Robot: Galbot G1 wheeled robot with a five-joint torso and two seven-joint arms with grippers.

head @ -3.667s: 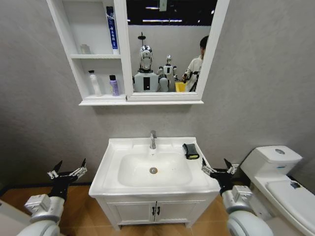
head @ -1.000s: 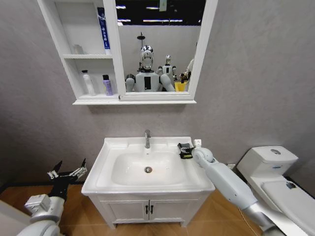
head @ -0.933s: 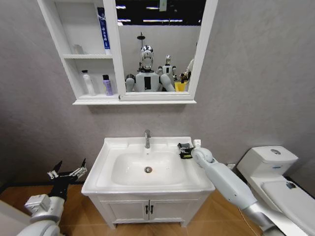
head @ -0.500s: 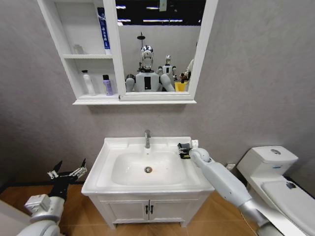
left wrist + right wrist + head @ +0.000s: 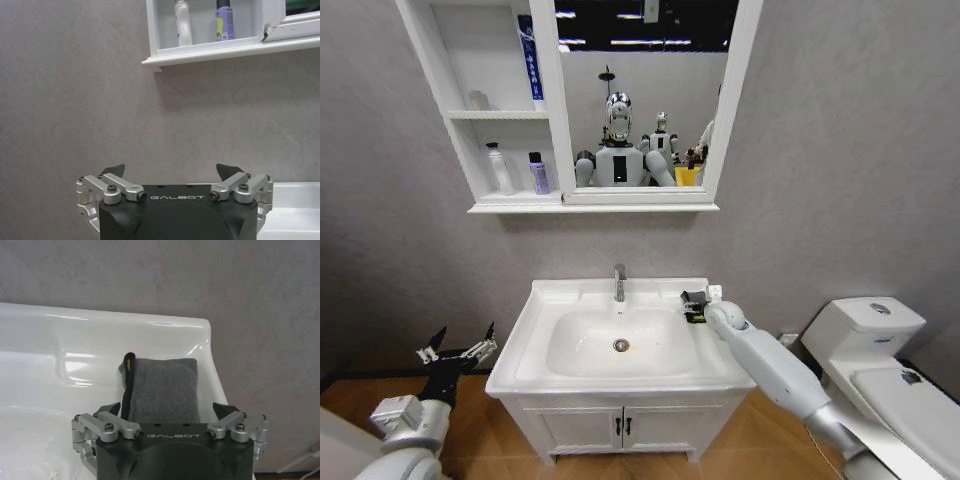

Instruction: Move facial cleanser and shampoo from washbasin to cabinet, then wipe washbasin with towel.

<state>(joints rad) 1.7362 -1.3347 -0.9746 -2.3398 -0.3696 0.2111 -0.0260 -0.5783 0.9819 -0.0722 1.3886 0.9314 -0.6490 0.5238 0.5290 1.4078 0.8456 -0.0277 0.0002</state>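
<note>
The facial cleanser (image 5: 498, 168) and the purple shampoo (image 5: 536, 173) stand side by side on the lowest open shelf of the cabinet (image 5: 510, 206); the left wrist view shows the cleanser (image 5: 182, 22) and shampoo (image 5: 225, 22) there too. The towel (image 5: 692, 316) lies on the back right rim of the washbasin (image 5: 535, 300). My right gripper (image 5: 694, 298) reaches over it. In the right wrist view the gripper (image 5: 167, 409) is open, its fingers either side of the grey towel (image 5: 162, 387). My left gripper (image 5: 455, 352) hangs open, low at the left, away from the basin.
A chrome tap (image 5: 619, 282) stands behind the bowl and a round drain (image 5: 621, 345) sits in it. A white toilet (image 5: 875, 335) is close on the right. A blue-and-white tube (image 5: 525, 45) stands on the top shelf. Cupboard doors (image 5: 620, 430) are below the basin.
The camera has shifted since the oldest frame. My right arm came down from the right and reached to the towel; over the last second it edged slightly further over it. The left arm stayed still.
</note>
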